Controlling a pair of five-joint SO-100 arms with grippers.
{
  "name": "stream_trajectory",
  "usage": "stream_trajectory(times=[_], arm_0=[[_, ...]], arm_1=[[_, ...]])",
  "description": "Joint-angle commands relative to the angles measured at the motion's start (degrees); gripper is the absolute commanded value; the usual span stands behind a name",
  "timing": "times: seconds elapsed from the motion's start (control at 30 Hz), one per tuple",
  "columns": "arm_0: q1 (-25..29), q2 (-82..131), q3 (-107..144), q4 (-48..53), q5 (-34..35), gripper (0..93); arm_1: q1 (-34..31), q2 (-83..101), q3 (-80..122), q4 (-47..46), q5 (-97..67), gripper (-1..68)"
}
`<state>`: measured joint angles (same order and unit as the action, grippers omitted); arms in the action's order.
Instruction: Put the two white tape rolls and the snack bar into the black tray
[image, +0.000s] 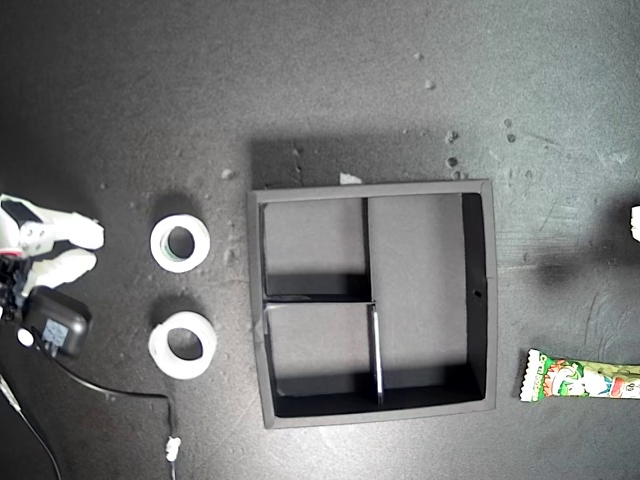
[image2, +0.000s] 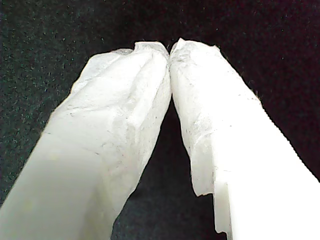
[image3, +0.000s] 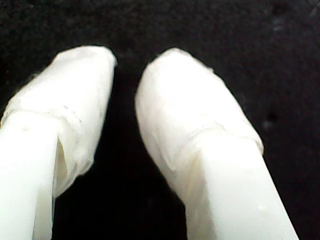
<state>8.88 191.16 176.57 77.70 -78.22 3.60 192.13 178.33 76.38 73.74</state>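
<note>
Two white tape rolls lie on the dark mat at the exterior view's left, one (image: 159, 242) above the other (image: 159, 348). To their right stands the black tray (image: 482, 330), its three compartments bare. The snack bar (image: 580, 378) lies at the exterior view's lower right, partly cut off by the edge. My first gripper (image2: 169, 50) is shut with its tips touching, over bare mat. My second gripper (image3: 125, 60) is open with nothing between its fingers. An arm's white gripper (image: 96, 249) sits left of the rolls; a sliver of another arm (image: 635, 222) shows at the right edge.
A small black camera (image: 55, 325) with a cable (image: 120, 390) running along the mat is mounted on the arm at the exterior view's left. White crumbs (image: 452, 135) dot the mat above the tray.
</note>
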Motion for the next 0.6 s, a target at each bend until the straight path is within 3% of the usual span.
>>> stream_trajectory(times=[0.0, 0.57], arm_0=[[-2.3, 2.9, 3.3, 2.2, -4.1, 0.2], [-1.8, 2.8, 3.3, 2.2, -4.4, 0.1]], arm_1=[[2.7, -0.2, 0.6, 0.4, -10.8, 0.0], [2.8, -0.2, 0.6, 0.4, -10.8, 0.0]])
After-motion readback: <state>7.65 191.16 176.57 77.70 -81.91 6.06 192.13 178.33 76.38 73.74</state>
